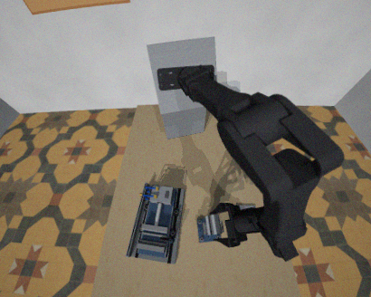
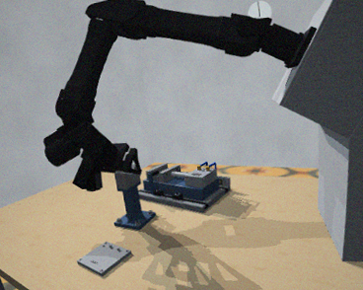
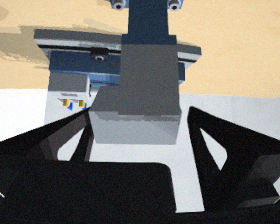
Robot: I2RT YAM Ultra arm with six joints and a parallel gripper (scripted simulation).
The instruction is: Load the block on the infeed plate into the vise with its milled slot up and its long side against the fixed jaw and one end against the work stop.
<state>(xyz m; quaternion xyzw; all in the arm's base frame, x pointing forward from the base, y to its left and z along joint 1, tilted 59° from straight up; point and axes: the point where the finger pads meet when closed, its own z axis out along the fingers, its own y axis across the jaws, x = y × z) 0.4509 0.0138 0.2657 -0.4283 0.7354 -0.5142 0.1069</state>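
Observation:
The part (image 3: 140,93), a grey block, lies in the V-block (image 2: 130,185) on top of its blue post (image 2: 132,205). It also shows in the top view (image 1: 211,225) and in the exterior view (image 2: 128,177). My gripper (image 3: 142,112) is open, with one finger on each side of the part and gaps between the fingers and it. The gripper also shows in the exterior view (image 2: 128,160). I cannot tell which way the part's slot faces. The vise (image 1: 153,222) stands open to the left of the V-block, and also shows in the exterior view (image 2: 185,182).
The empty grey infeed plate (image 2: 104,258) lies near the table's front edge. The vise's air cylinder end with blue and yellow fittings (image 2: 206,166) points away from the V-block. A big grey box (image 2: 349,131) carries the arm's base.

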